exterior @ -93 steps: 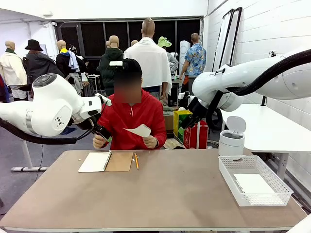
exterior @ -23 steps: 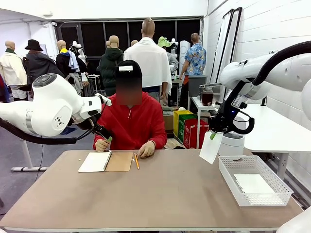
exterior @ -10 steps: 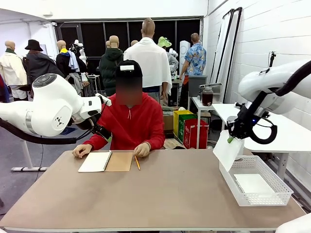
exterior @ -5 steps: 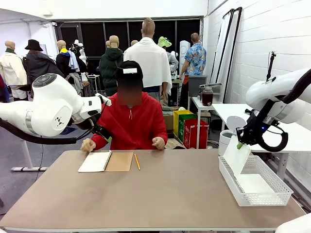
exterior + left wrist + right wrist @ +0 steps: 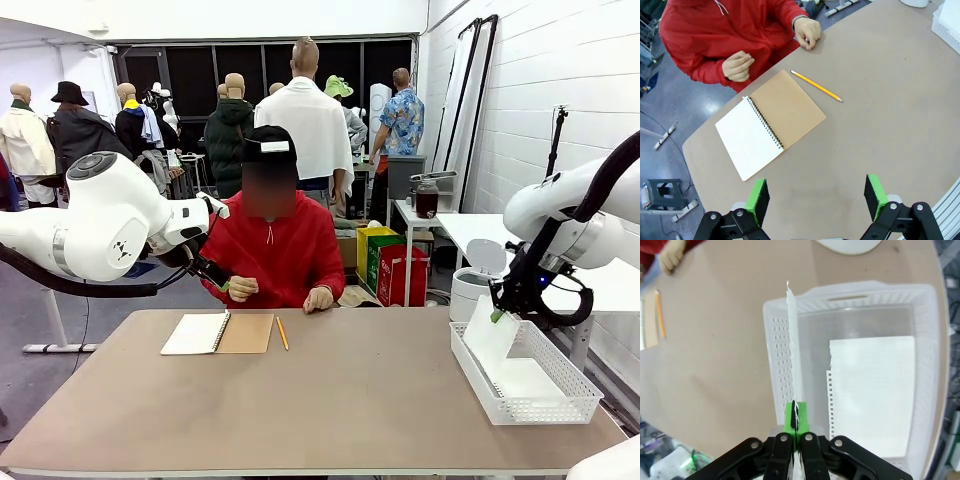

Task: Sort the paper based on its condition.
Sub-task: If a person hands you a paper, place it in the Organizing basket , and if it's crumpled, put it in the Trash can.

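The sheet point(image 5: 793, 347) hung edge-on from the right gripper point(image 5: 793, 422), pinched tight betw. its pads, lower end already inside the basket point(image 5: 771, 370) near the wall. A second sheet point(image 5: 872, 390) lay flat on the basket floor, off to one side of the fingers. Best bet: shift inward off the wall, lower, then release so it lands flat. Plenty of room over the table point(image 5: 350, 400). Left gripper point(image 5: 816, 196) was spread wide, holding nothing, notebook point(image 5: 770, 125) beyond its tips.
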Robot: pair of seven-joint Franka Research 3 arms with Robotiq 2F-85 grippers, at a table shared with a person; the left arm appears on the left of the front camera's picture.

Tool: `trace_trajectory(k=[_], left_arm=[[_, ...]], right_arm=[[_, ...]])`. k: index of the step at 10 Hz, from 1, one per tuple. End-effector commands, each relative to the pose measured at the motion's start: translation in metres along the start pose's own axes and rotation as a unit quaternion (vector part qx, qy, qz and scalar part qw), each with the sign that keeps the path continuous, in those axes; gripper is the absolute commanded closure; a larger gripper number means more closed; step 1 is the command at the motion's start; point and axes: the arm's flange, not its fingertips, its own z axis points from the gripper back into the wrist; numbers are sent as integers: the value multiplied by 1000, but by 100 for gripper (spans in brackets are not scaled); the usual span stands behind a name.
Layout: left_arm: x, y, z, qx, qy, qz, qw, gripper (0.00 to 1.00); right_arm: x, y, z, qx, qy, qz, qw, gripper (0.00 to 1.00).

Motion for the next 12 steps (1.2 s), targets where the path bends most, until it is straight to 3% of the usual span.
trace_trajectory(k=[1,7,11,12], left_arm=[[-1,1,0,-1,1,1,1000,0],[-1,1,0,-1,1,1,1000,0],[-1,1,0,-1,1,1,1000,0],[-1,1,0,-1,1,1,1000,0]], right_arm=[[-8,-9,-14,19,-1,-4,1000,100],[-36,-25,-44,-18,46,-39,998,100],[-38,-21,-53,-94,64,-50,992,100],[-35,-20,-58,-112,74,-59,989,91]])
